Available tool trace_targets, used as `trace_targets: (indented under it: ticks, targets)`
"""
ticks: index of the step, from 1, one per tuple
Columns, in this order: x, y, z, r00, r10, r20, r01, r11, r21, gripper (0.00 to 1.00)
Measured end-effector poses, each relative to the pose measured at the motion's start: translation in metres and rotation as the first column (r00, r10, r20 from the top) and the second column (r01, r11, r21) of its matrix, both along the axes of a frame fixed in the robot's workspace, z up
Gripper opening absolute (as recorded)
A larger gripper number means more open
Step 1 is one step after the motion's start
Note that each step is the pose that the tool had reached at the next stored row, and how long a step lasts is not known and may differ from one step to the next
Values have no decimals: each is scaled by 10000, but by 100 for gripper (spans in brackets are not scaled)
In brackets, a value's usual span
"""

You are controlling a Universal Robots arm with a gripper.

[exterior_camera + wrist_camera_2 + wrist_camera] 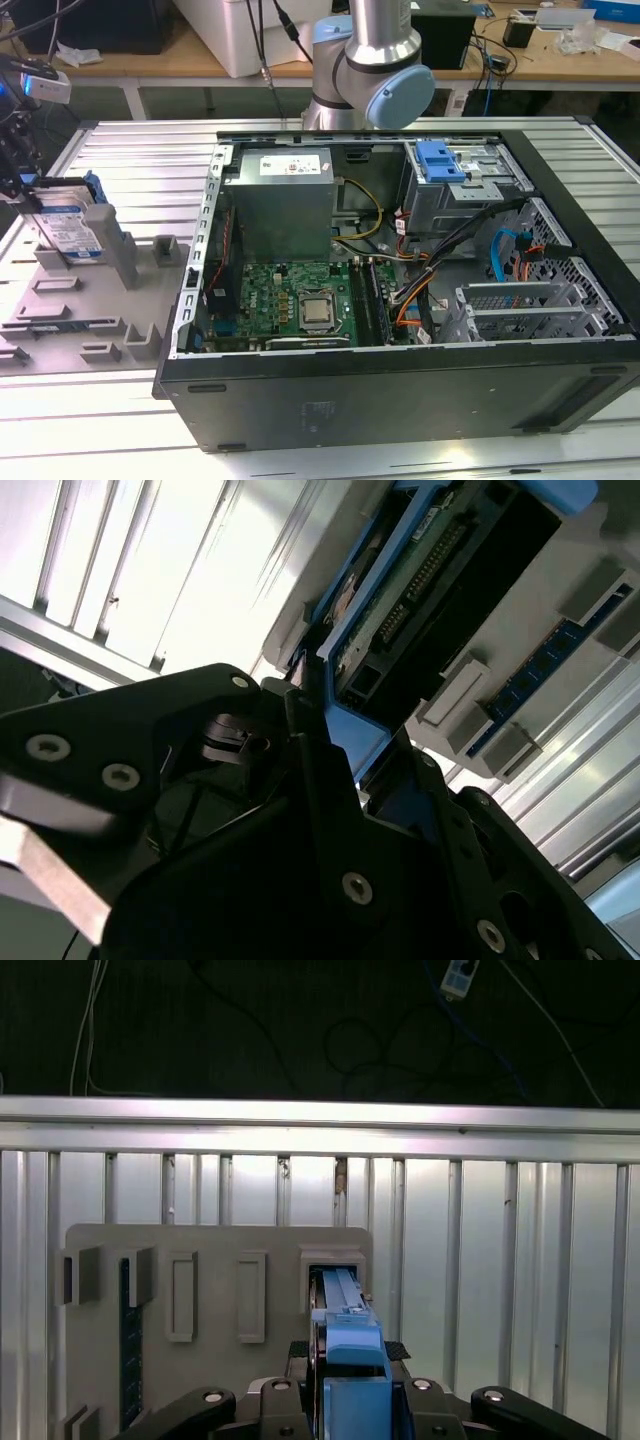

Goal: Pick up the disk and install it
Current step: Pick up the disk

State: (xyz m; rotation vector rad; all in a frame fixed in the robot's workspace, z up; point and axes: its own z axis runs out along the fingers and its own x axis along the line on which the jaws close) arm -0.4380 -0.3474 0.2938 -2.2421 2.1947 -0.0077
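The disk [72, 228] stands on edge in a slot of the grey holder plate [95, 305] at the exterior view's left, its white-and-blue label facing outward and its blue carrier around it. My gripper [27, 185] sits at the disk's upper left edge. In the first wrist view the blue carrier [345, 1315] runs straight between my fingers [398, 1350], which press on its sides. In the second wrist view the black fingers [312, 742] clamp the carrier's end, and the disk's underside [420, 590] shows beyond. The gripper [350, 1352] is shut on the disk, which rests in its slot.
The open computer case [190, 300] lies in the middle of the slatted metal table. Inside are a motherboard [290, 300], a grey power supply box [280, 200], cables, and a drive cage with a blue latch [440, 160] at the far right. The arm's base [365, 60] stands behind the case.
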Motion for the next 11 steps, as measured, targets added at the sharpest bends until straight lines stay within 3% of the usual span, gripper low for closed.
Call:
trace_targets:
  ticks: [11]
  targets:
    - [0,0,0,10000,0,0,0,10000,43,37]
